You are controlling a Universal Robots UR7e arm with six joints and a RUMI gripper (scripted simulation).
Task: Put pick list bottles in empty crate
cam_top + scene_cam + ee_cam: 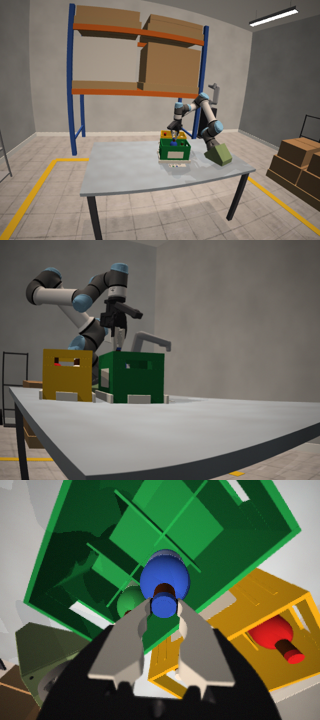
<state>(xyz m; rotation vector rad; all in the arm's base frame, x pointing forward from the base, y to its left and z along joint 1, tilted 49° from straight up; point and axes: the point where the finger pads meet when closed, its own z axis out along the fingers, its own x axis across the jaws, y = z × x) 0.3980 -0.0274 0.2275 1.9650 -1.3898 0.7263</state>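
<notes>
Apparently for upright placing, gripper (pixel 174 137) (pixel 118 346) (pixel 164 599) grasps 1 blue bottle (pixel 173 143) (pixel 118 349) (pixel 165 577) by its neck, body inside green crate (pixel 162 152) (pixel 138 384) (pixel 292 530), beside 1 green bottle (pixel 181 143) (pixel 129 601).

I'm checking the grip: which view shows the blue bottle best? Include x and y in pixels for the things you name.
Wrist: the blue bottle (pixel 173 143) (pixel 118 349) (pixel 165 577) shows its cap, neck and shoulder. The top view shows it small; the exterior view, mostly hidden, only its top.
</notes>
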